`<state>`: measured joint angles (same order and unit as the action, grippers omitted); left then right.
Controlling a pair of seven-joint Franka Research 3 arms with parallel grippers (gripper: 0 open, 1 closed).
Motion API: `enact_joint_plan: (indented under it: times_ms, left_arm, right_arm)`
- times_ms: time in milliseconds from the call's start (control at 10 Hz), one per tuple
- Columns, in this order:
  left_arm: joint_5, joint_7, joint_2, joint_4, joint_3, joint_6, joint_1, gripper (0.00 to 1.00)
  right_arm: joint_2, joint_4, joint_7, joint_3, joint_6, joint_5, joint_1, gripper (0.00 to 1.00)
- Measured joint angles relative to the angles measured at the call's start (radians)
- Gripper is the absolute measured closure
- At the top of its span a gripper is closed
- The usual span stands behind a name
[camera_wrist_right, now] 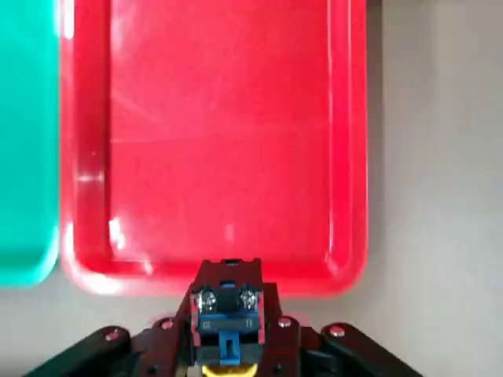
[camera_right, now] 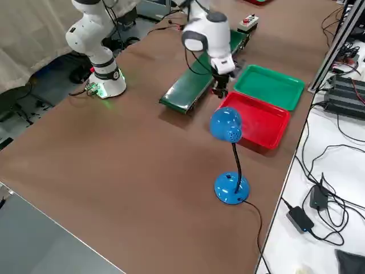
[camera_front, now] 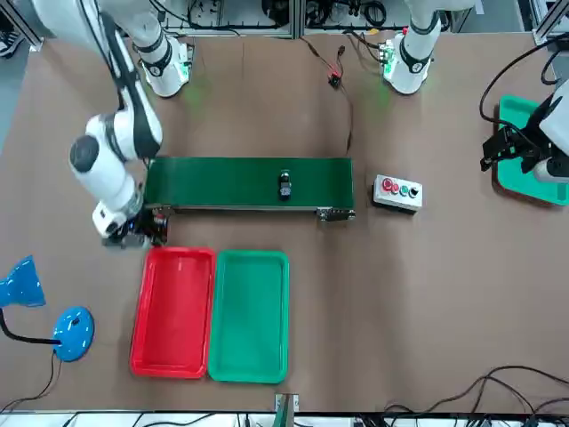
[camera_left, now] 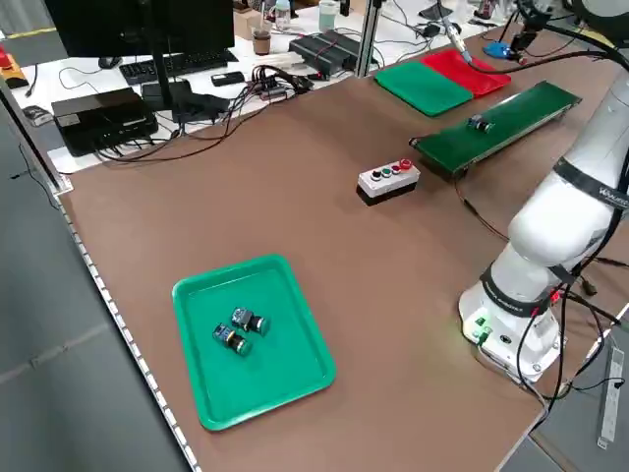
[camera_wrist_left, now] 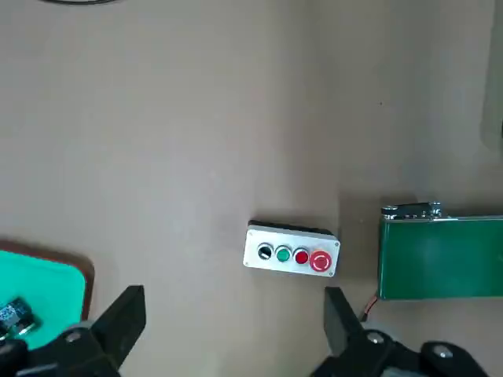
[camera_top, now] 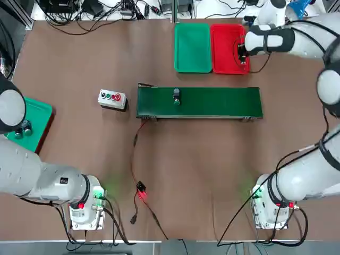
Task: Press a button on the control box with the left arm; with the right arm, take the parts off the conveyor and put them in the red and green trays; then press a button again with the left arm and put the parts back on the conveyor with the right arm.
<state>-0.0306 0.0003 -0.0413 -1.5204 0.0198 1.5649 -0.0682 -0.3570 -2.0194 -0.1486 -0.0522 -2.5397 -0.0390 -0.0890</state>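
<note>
The flat red plastic tray and the flat green plastic tray beside it are lying bare, offering open room. A long green conveyor belt is crossing the brown table, carrying one small dark part. A grey button box is sitting near the belt's end.

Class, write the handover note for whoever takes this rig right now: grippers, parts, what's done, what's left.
Right gripper: shut on a part, at the near edge of the red tray.
Left gripper: open, parked high above the control box.
One part sits on the conveyor.
Red tray and green tray are both empty.
Done: first part picked.
Left: place it, sort the other, press a button, return the parts.
</note>
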Motion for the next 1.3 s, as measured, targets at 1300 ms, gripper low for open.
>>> enact_joint_plan:
  times_ms: [1300]
  left_arm:
    - [0.0, 0.0, -0.001, 0.003, -0.001, 0.0, -0.002, 0.0]
  right_arm:
    - [-0.383, 0.349, 0.114, 0.008, -0.024, 0.009, 0.039, 0.67]
